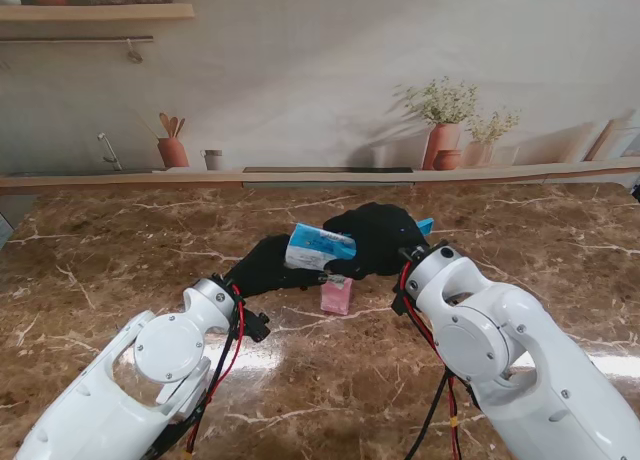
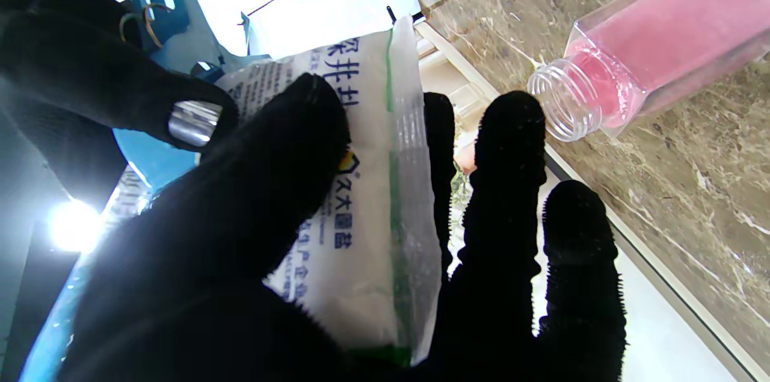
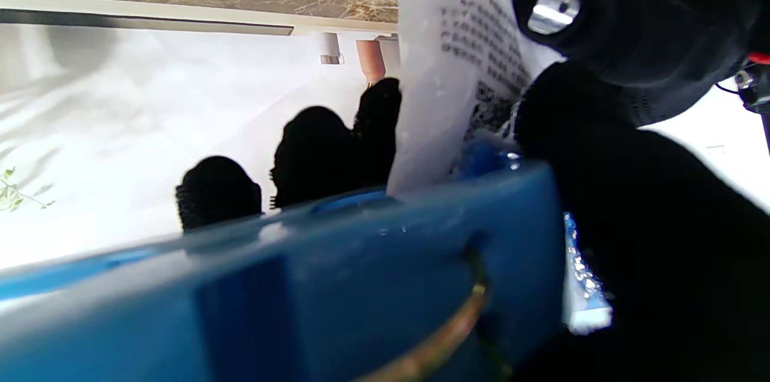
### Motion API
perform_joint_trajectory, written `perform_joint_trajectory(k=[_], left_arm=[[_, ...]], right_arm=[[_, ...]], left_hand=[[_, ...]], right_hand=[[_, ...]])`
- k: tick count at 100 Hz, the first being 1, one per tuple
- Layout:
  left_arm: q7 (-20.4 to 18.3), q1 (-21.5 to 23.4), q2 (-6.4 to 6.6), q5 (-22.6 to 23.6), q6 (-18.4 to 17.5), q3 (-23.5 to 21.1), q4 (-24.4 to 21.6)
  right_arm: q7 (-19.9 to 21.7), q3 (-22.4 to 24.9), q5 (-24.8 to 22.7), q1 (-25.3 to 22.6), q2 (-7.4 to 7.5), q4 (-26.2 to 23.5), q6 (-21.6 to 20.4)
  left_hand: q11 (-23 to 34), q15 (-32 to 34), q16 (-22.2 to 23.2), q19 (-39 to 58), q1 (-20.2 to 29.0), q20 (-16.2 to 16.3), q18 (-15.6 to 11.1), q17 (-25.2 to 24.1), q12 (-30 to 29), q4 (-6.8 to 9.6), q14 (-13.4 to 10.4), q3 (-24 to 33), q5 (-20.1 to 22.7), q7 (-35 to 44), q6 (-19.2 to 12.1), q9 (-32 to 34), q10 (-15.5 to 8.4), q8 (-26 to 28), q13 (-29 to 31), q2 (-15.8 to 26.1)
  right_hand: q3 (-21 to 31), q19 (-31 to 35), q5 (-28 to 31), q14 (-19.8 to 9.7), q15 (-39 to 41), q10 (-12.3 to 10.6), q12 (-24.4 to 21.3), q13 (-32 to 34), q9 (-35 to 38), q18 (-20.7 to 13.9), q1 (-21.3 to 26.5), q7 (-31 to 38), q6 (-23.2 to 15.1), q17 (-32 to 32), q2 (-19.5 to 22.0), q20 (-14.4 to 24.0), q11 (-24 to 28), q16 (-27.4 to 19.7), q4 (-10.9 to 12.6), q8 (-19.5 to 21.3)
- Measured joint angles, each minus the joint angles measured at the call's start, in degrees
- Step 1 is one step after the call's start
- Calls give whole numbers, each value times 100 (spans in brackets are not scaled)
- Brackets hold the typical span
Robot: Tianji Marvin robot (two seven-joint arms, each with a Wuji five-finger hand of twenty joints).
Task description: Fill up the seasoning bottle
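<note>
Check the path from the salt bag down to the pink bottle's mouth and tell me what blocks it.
Nothing visible blocks it. The salt bag, held between the left hand and right hand, hangs over the pink seasoning bottle. The left wrist view shows its mouth uncapped. A blue clip is on the bag.

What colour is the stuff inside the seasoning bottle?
Pink, seen through the clear seasoning bottle; the left wrist view shows it best.

Looks like a mock kitchen: brown marble-look countertop (image 1: 120, 280), printed backdrop behind it showing a shelf (image 1: 95, 12), a utensil crock (image 1: 172, 150), a faucet (image 1: 108, 150) and terracotta plant pots (image 1: 443, 143). Flat wallpaper, not real fittings.
</note>
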Motion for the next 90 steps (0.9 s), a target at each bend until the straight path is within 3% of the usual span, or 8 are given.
perform_joint_trajectory(k=[12,20,26,32,39,55,74,90], left_arm=[[-13,-3,-16,-244,-39,0,49],[-20,-6,-27,-268,-86,0,79],[68,-9,-47,-211,-137,15,104],[189,-11,-69,-188,-185,35,131],[219,-12,-84,-164,-239,36,159],[272,-13,-87,-40,-452,36,237],[298,-4,-88,55,-631,-10,309],[317,33,-85,99,-844,-59,329]], right_arm=[[0,6,-41,-4,1,-18,-3],[-18,49,-169,-35,-1,-37,-42],[-81,109,-336,-88,-7,-40,-121],[-152,185,-461,-147,-13,-40,-246],[-140,299,-591,-212,-14,-47,-431],[118,513,-1032,-333,20,-156,-573],[505,722,-1140,-405,59,-225,-553],[887,776,-1208,-360,94,-236,-420]], left_hand=[[390,370,341,62,141,167,5,-111,829,-66,75,-170,0,0,17,-1,0,452,8,121],[752,589,604,158,216,312,42,-136,1293,-83,87,-505,-16,-9,24,-23,-15,1594,8,279],[910,663,693,222,260,378,58,-139,1488,-138,102,-631,-90,-13,52,-23,-43,2247,8,406],[984,664,724,223,296,386,61,-175,1564,-138,170,-698,-101,-15,76,-23,-46,2585,-10,423],[1046,664,730,224,299,387,63,-203,1629,-139,171,-748,-101,-15,99,-23,-69,2759,-10,478],[1116,665,730,224,299,388,63,-211,1658,-149,171,-760,-101,-15,152,-23,-124,3031,-11,548],[1123,665,730,224,299,387,63,-284,1714,-158,171,-761,-101,-15,183,-23,-166,3169,-12,589],[1125,665,730,224,299,388,63,-290,1728,-158,171,-761,-101,10,202,-23,-176,3314,-13,597]], right_hand=[[0,-5,-6,0,-188,-3,-81,-4,0,-5,6,0,3,-96,1,-114,2,0,0,-226],[5,-320,-148,-52,-756,-48,-298,-200,-118,-41,77,-10,3,-351,-4,-235,-207,-300,-1,-624],[2,-774,-397,-82,-1501,-71,-592,-467,-333,-54,89,-148,3,-642,-65,-334,-603,-676,-3,-1009],[67,-1384,-446,-107,-2290,-99,-1313,-911,-806,-57,78,-1103,176,-1031,-168,-415,-926,-1111,16,-872],[210,-2183,-703,-107,-3128,-126,-1967,-1519,-1444,-59,-137,-2245,513,-1517,-420,-415,-1277,-1620,385,-593],[334,-3668,-1610,-40,-4284,-44,-2639,-2990,-2922,-115,-608,-3275,1086,-2597,-807,-629,-1944,-2370,392,-869],[339,-4485,-2535,7,-4743,267,-2986,-4260,-4351,-336,-974,-3809,1651,-3343,-876,-770,-2359,-2729,392,-1194],[322,-4698,-2723,7,-4849,354,-3057,-4747,-4805,-414,-1017,-3873,1720,-3546,-853,-778,-2490,-2881,392,-1210]])
